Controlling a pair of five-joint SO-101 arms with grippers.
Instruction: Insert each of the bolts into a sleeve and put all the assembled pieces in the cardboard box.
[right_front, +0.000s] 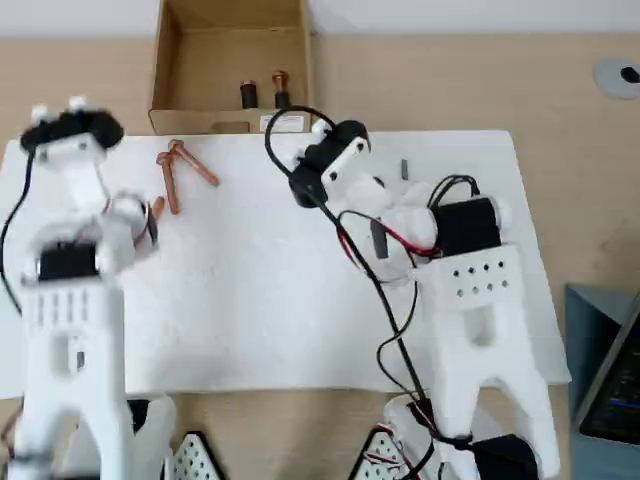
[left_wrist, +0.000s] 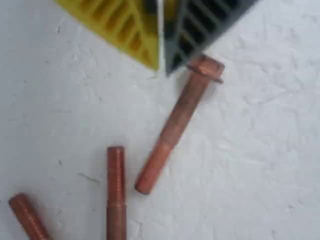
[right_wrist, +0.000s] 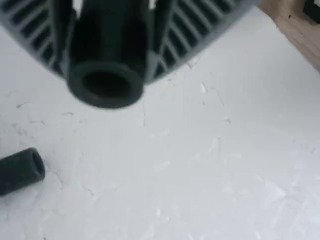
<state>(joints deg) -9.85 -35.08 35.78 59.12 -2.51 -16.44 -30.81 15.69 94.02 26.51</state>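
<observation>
Two grippers are mine. My right gripper (right_wrist: 107, 60) is clamped around a black sleeve (right_wrist: 106, 85), whose open bore faces the wrist camera, over the white mat (right_wrist: 210, 165). A second sleeve (right_wrist: 20, 171) lies on its side on the mat nearby. My left gripper (left_wrist: 162, 65) has its yellow and black fingers (left_wrist: 120, 30) pressed together with nothing between them. Its tip is just beside the head of a copper bolt (left_wrist: 175, 130) lying flat. Another bolt (left_wrist: 115, 190) and a third bolt (left_wrist: 27, 217) lie near it, their heads together. From above, the cardboard box (right_front: 165, 70) sits at the mat's far edge, with two pieces (right_front: 265, 92) standing inside by its near wall.
</observation>
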